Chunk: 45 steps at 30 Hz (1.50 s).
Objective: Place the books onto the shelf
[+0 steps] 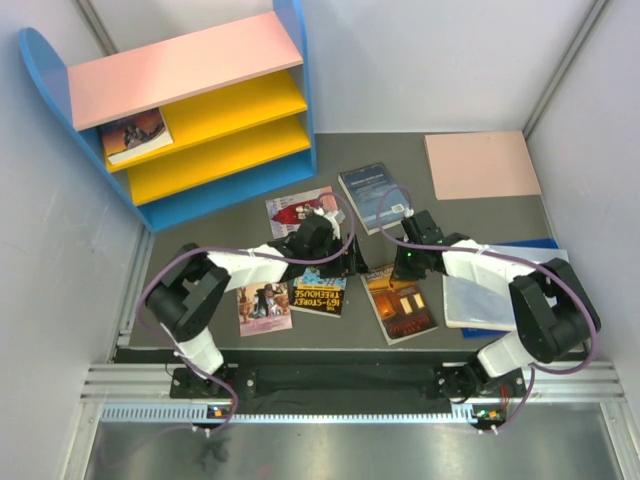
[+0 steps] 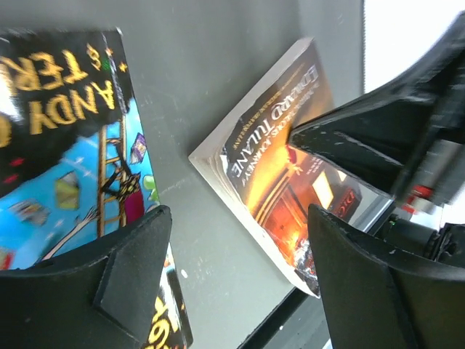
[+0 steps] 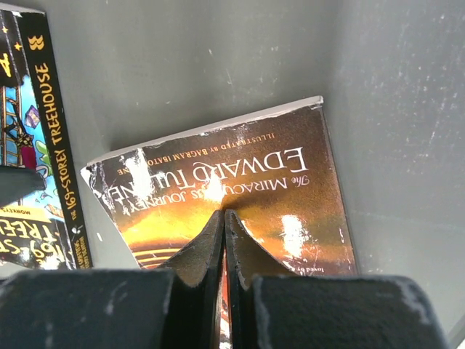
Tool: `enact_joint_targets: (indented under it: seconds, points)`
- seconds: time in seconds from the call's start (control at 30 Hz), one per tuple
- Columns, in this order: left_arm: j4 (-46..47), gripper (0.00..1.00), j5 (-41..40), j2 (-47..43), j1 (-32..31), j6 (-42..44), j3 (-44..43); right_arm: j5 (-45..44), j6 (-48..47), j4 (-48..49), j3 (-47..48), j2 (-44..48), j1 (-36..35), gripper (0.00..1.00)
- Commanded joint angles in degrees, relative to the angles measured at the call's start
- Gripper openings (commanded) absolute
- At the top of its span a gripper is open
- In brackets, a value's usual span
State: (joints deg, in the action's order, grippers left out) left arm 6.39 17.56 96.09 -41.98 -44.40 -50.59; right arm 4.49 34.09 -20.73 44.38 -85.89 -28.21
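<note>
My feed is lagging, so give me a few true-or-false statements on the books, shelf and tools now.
1. A dark-covered book lies on the shelf. True.
2. The left tool is shut on a book. False: it is open, holding nothing.
3. The right tool is shut, over the orange-brown book. True.
4. The navy book stands on the shelf. False: it lies flat on the table.

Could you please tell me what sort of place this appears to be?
Probably a robot lab's test booth: plain white walls box in a grey table, two robot arms sit on a metal rail, and books lie spread before a bright shelf.
</note>
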Motion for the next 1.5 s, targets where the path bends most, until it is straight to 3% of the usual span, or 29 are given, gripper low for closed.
enact_joint_targets:
  seconds: [0.0,0.63,0.83,1.07,1.17,1.27,1.43,1.47]
  points:
    - [3.97,0.78,3.26,4.27,-0.47,-1.83,-3.29,-2.47,-1.21,-0.45,-3.69,-5.96,-0.36,0.0]
    - [15.84,0.65,11.79,10.08,-0.65,-4.64,-6.37,-2.29,-1.22,-0.1,-3.95,-6.66,-0.36,0.0]
    - [10.58,0.66,9.07,8.58,-0.56,-1.66,-7.33,-2.47,-1.13,-0.01,-4.04,-6.66,-0.27,0.0]
    - [6.62,0.63,10.56,13.41,-2.06,-0.95,-9.79,-2.56,-1.04,-0.27,-3.95,-6.66,-0.27,0.0]
    - [6.79,0.56,11.61,15.08,-2.76,-1.21,-9.27,-2.65,-0.86,-0.27,-3.86,-6.57,-0.27,0.0]
    - [7.14,0.4,11.97,16.05,-3.55,-1.48,-8.39,-2.73,-0.86,-0.36,-3.86,-6.66,-0.27,0.0]
    - [6.88,0.0,11.01,15.62,-3.64,-1.48,-6.98,-3.96,-1.3,-0.98,-3.6,-4.74,-0.27,0.0]
    - [5.75,0.0,10.65,14.74,-3.73,-1.13,-7.07,-4.31,-1.48,-1.06,-3.69,-2.73,-0.27,0.01]
